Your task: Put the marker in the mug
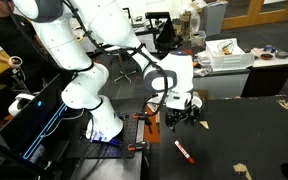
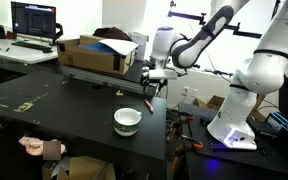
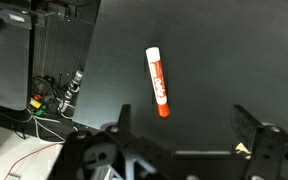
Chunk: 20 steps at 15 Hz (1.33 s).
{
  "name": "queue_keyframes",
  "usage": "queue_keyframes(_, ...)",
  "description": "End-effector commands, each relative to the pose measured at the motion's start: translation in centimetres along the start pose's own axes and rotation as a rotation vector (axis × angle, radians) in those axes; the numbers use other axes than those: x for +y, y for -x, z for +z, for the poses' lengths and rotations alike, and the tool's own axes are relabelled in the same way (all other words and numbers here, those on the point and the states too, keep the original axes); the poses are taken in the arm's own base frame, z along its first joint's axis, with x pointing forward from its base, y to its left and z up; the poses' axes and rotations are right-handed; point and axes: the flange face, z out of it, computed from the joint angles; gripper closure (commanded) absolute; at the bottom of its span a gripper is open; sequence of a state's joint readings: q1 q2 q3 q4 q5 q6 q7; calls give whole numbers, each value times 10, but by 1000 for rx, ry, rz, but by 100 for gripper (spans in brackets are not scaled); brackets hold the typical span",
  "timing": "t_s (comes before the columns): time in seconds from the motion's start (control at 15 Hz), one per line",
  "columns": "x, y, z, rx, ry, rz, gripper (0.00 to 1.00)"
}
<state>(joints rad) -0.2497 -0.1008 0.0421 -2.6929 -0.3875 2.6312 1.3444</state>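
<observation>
The marker (image 3: 158,82) is a short red stick with a white end. It lies flat on the black table and also shows in an exterior view (image 1: 184,151). My gripper (image 3: 184,130) is open and empty, and it hovers above the table with the marker just ahead of the gap between its fingers. It shows in both exterior views (image 1: 179,112) (image 2: 152,88). The white mug (image 2: 127,121) stands on the table near the edge, in front of and below the gripper. It is not in the wrist view.
A cardboard box (image 2: 94,55) stands on a bench behind the table. Cables and a clamp (image 3: 54,95) hang at the table's edge near the robot base. Tape scraps (image 1: 242,170) lie on the table. What looks like knotted cloth (image 2: 29,145) rests at the near edge.
</observation>
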Motion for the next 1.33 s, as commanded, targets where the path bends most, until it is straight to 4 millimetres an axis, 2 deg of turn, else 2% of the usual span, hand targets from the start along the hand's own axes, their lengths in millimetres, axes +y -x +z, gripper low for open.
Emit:
queue_keyframes(0.0, -1, -6, 7, 5, -10, 22, 0)
queue_keyframes(0.47, -6, -15, 39, 24, -71, 32, 0)
queue_keyframes(0.73, -13, -20, 63, 31, -26, 59, 0)
queue_keyframes(1.13, -23, -30, 80, 32, -13, 22, 0)
queue_keyframes(1.27, -20, -33, 86, 32, -20, 7, 0)
